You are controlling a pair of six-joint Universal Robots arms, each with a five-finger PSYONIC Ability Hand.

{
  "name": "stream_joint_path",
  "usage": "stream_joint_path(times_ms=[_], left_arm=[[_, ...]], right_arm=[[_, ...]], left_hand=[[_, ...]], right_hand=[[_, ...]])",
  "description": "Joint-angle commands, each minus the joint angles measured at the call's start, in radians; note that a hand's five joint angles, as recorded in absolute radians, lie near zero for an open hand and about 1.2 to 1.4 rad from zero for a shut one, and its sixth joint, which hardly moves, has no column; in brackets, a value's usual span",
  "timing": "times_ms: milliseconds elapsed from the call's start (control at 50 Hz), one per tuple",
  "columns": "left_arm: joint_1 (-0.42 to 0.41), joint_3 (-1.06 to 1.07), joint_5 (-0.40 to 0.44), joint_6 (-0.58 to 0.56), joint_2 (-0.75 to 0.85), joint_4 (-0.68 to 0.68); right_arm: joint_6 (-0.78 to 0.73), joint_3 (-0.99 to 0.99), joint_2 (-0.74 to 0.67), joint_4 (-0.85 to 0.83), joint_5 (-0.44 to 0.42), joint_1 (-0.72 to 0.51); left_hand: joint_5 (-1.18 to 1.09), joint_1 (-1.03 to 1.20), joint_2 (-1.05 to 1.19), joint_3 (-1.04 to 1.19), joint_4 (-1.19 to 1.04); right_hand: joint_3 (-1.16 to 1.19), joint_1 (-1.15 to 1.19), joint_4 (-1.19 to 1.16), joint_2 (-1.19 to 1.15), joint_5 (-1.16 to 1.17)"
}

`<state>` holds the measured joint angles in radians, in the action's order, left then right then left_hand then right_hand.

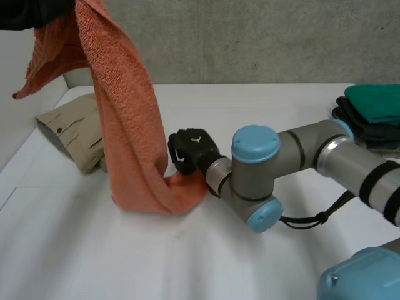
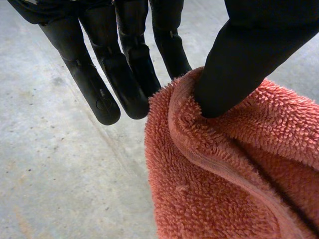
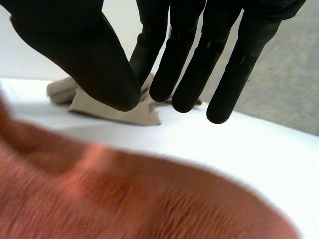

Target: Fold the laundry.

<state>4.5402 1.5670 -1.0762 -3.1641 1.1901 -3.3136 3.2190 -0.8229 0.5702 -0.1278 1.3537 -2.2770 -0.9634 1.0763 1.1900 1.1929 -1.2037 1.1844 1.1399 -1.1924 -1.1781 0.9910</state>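
Orange towel (image 1: 128,125) hung from my raised left hand (image 1: 28,12) in the head view. Its lower end lay bunched on the white tabletop (image 1: 187,262), just beside my right hand (image 1: 189,152), with a beige garment (image 1: 69,128) behind. In the left wrist view, the thumb (image 2: 239,64) pinched the towel's hem against straight fingers (image 2: 172,50). In the right wrist view, I saw that hand nearly closed and empty above the towel.

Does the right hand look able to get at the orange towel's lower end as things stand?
Probably yes. The right hand, empty, sits right beside the orange towel where its lower end meets the table, nothing between them. The left hand pinches the upper end aloft.
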Motion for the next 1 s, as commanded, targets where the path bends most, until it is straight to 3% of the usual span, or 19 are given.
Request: stream_joint_path(times_ms=[20, 160, 180, 200, 240, 460, 560, 620, 660, 680, 740, 760, 840, 1000], left_arm=[[0.037, -0.010, -0.041, 0.024, 0.006, -0.010], [0.105, -0.008, -0.034, 0.073, 0.022, -0.003], [0.106, -0.007, -0.030, 0.079, 0.023, 0.000], [0.106, -0.004, -0.018, 0.093, 0.023, 0.008], [0.103, -0.002, -0.010, 0.102, 0.023, 0.012], [0.097, 0.001, -0.001, 0.105, -0.017, 0.034], [0.099, 0.001, 0.001, 0.102, -0.020, 0.036], [0.094, 0.001, -0.005, 0.102, -0.015, 0.037], [0.095, 0.002, -0.005, 0.101, -0.007, 0.042], [0.095, 0.002, -0.007, 0.101, -0.004, 0.043], [0.105, 0.004, -0.010, 0.098, 0.009, 0.054], [0.109, 0.005, -0.010, 0.096, 0.014, 0.057], [0.149, 0.008, -0.011, 0.087, 0.045, 0.072], [0.207, 0.044, 0.004, 0.043, 0.204, 0.154]], right_arm=[[-0.062, -0.105, 0.198, 0.053, 0.035, 0.108], [-0.320, -0.219, 0.428, 0.097, 0.055, 0.234], [-0.341, -0.223, 0.439, 0.118, 0.048, 0.235], [-0.361, -0.223, 0.445, 0.166, 0.032, 0.237], [-0.363, -0.216, 0.439, 0.221, 0.007, 0.238], [-0.309, -0.015, 0.157, 0.634, -0.358, 0.202], [-0.286, -0.007, 0.074, 0.654, -0.413, 0.130], [-0.240, -0.007, 0.053, 0.593, -0.372, 0.087], [-0.200, -0.002, 0.050, 0.527, -0.326, 0.076], [-0.147, 0.001, 0.059, 0.445, -0.255, 0.080], [-0.058, -0.010, 0.103, 0.331, -0.110, 0.105], [-0.021, -0.028, 0.149, 0.265, -0.009, 0.128], [-0.083, -0.129, 0.311, 0.156, 0.119, 0.191], [-0.367, -0.479, 0.667, -0.105, 0.120, 0.297]], left_hand=[[-0.258, 0.320, 0.206, 0.203, -0.193], [-0.258, 0.320, 0.206, 0.203, -0.193], [-0.258, 0.320, 0.206, 0.203, -0.193], [-0.258, 0.320, 0.206, 0.203, -0.193], [-0.258, 0.320, 0.206, 0.203, -0.193], [-0.258, 0.320, 0.206, 0.203, -0.193], [-0.258, 0.320, 0.206, 0.203, -0.193], [-0.258, 0.320, 0.206, 0.203, -0.193], [-0.258, 0.320, 0.206, 0.203, -0.193], [-0.258, 0.320, 0.206, 0.203, -0.193], [-0.258, 0.320, 0.206, 0.203, -0.193], [-0.258, 0.320, 0.206, 0.203, -0.193], [-0.258, 0.320, 0.206, 0.203, -0.193], [-0.258, 0.320, 0.206, 0.203, -0.193]], right_hand=[[0.212, 0.256, -0.204, -0.218, 0.231], [0.212, 0.256, -0.204, -0.218, 0.231], [0.078, 0.122, -0.070, -0.084, 0.097], [-0.464, -0.420, 0.472, 0.458, -0.445], [-0.774, -0.729, 0.782, 0.768, -0.755], [-0.796, -0.751, 0.804, 0.789, -0.777], [-0.784, -0.739, 0.792, 0.778, -0.765], [-0.500, -0.456, 0.508, 0.494, -0.482], [-0.116, -0.072, 0.124, 0.110, -0.097], [0.209, 0.253, -0.201, -0.215, 0.227], [0.212, 0.256, -0.204, -0.218, 0.231], [0.212, 0.256, -0.204, -0.218, 0.231], [0.212, 0.256, -0.204, -0.218, 0.231], [0.212, 0.256, -0.204, -0.218, 0.231]])
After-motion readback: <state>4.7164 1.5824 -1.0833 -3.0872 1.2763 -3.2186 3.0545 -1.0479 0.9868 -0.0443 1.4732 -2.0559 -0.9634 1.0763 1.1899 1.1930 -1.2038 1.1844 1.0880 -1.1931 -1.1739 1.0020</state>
